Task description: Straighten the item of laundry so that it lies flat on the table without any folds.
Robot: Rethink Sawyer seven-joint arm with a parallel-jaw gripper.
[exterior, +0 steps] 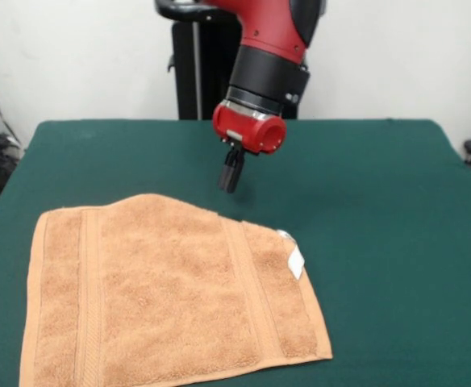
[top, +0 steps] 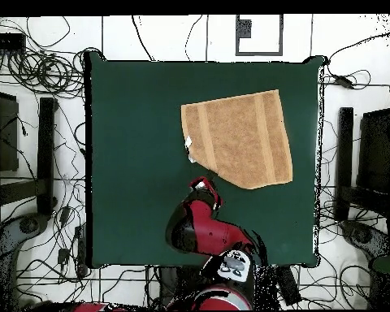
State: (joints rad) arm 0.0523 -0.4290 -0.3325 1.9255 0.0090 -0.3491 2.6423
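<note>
The item of laundry is an orange-tan towel spread over the near left part of the green table. Its far edge runs slanted and uneven, as if a far corner is turned under. A white tag sticks out at its right side. My gripper hangs just beyond that far edge, above the bare felt, shut and holding nothing. From above, the towel has one cut-off-looking corner facing the gripper, on the table.
Bare green felt stretches to the right of the towel and behind it in the front view. Tangled cables and dark stands surround the table on the floor.
</note>
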